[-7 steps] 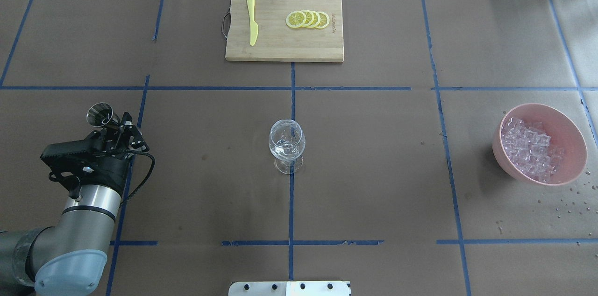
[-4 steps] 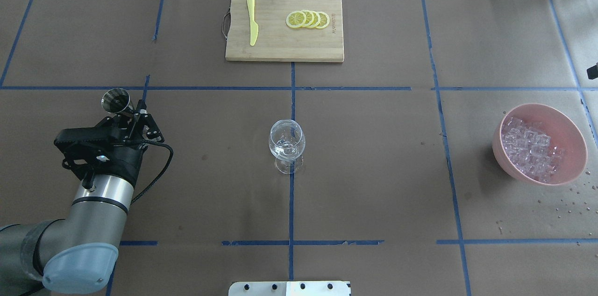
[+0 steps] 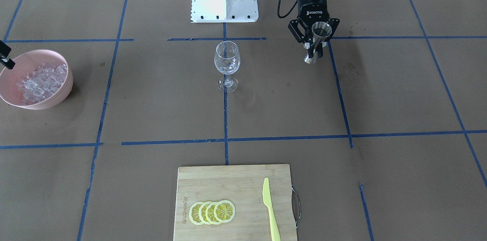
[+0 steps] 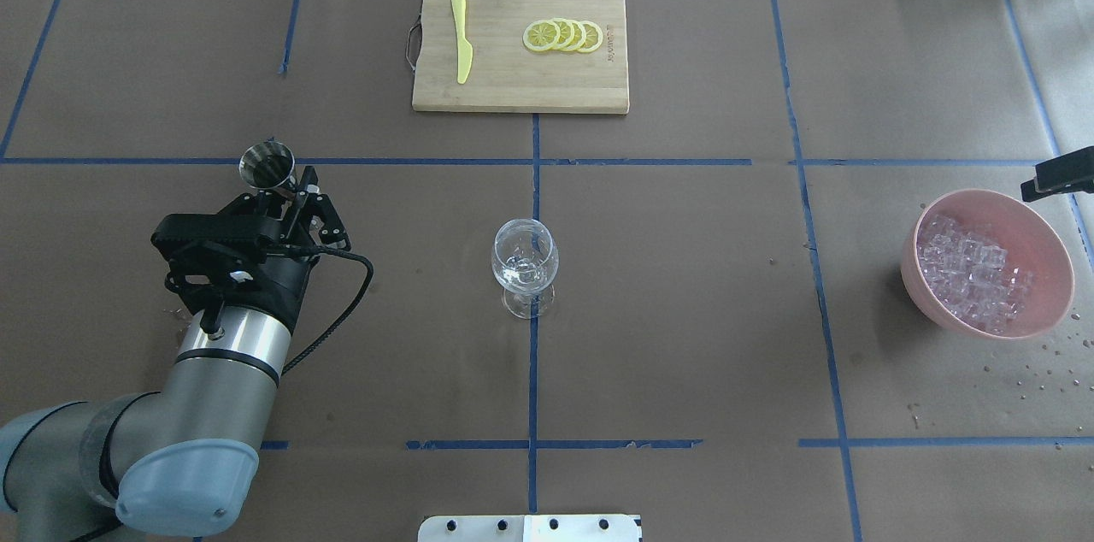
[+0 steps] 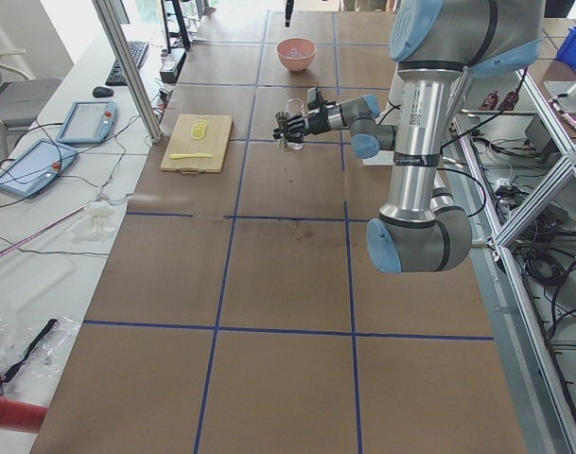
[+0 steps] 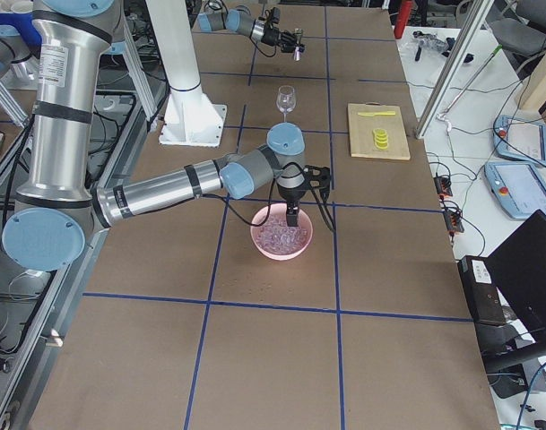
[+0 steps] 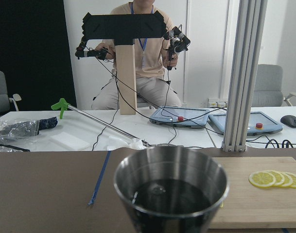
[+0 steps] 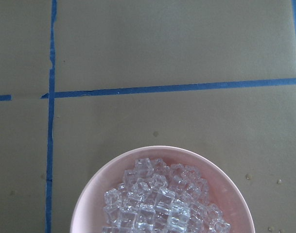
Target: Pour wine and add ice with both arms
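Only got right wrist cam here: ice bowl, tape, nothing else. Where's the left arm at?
Observer: Left claw is shut on a metal jigger, held upright and lifted.
Operator: Jigger filled?
Observer: Yes, the left wrist view shows dark liquid in it.
Operator: Over the glass yet?
Observer: No. The glass stands upright with no dark liquid in it; the jigger is off to its side, well apart.
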Available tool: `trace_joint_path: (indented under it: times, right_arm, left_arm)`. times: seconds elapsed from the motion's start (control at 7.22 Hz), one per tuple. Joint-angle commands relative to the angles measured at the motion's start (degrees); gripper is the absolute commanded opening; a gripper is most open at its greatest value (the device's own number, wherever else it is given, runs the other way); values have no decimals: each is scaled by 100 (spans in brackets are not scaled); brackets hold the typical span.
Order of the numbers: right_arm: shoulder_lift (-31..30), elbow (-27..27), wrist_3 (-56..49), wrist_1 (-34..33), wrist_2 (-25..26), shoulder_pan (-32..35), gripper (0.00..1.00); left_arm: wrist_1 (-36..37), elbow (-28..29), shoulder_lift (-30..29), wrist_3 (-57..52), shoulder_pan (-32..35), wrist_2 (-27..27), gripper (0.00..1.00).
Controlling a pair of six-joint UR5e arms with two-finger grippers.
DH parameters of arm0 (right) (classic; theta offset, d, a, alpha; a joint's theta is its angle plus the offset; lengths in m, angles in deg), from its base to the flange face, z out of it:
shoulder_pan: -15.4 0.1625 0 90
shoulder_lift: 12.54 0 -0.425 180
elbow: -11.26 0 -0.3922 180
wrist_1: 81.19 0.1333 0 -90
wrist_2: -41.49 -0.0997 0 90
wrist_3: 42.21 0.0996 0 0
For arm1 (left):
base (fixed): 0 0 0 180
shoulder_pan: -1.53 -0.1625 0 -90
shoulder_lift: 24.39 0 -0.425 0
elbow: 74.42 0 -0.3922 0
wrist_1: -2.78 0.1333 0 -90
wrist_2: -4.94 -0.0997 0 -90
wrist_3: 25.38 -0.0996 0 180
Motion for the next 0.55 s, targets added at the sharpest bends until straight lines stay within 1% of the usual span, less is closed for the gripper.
trace_joint_path:
  times: [0.0, 0.14, 0.28, 0.42]
  right_arm:
    - [-234, 339, 374, 740, 153, -222, 100]
    - [-234, 366, 497, 749, 232, -371, 100]
    - [-234, 409, 586, 757, 311, -477, 100]
    - [-225, 410, 613, 757, 312, -495, 100]
  left_arm:
    - [-8, 17, -529, -822, -22, 7, 0]
    - [-8, 9, -714, -957, -57, 77, 0]
    - [10, 35, -1020, -1028, -92, 399, 0]
    - [10, 105, -1180, -1551, -180, 429, 0]
